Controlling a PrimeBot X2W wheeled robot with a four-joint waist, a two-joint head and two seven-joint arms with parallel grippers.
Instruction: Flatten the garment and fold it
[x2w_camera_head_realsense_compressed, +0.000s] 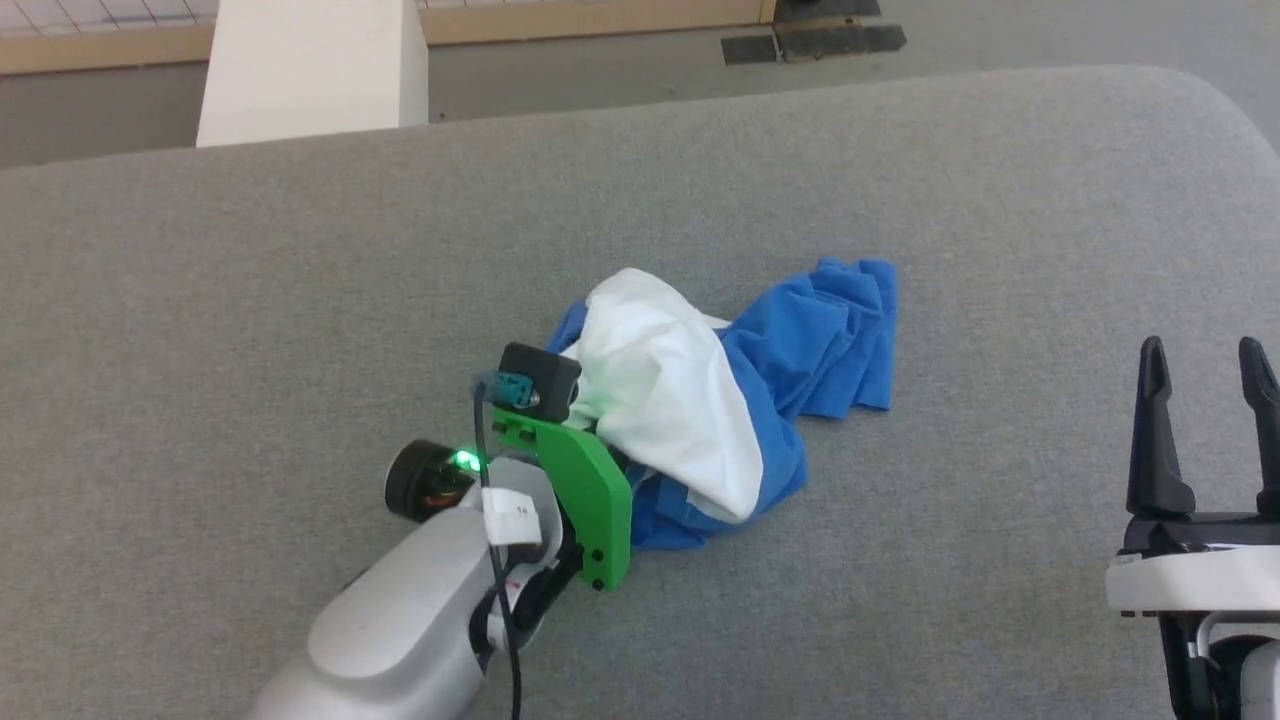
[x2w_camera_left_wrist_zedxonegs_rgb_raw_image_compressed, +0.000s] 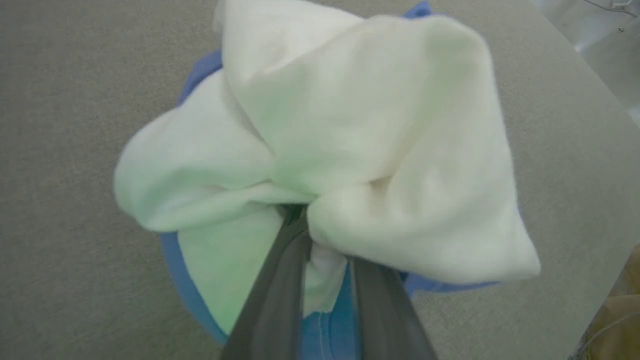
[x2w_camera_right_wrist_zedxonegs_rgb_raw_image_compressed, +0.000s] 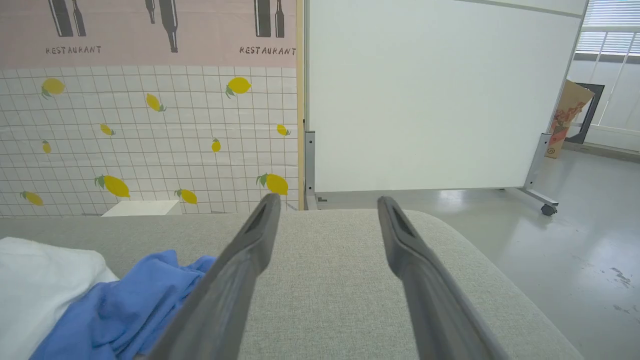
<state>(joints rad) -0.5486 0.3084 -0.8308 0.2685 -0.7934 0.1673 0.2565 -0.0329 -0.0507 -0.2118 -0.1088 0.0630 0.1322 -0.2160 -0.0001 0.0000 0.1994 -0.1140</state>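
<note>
Where the left gripper (x2w_camera_left_wrist_zedxonegs_rgb_raw_image_compressed: 309, 225) pinches, the garment (x2w_camera_left_wrist_zedxonegs_rgb_raw_image_compressed: 375, 125) bunches.

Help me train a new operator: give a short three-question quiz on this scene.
1. True or false: the right end effector is shut on the shirt.
2. The left end effector pinches which cloth? A white, B blue, C grey.
3. Fill in: the shirt lies ____ on the surface, not flat.
Key: 1 false, it is open and apart from the shirt; 2 A; 3 crumpled.
</note>
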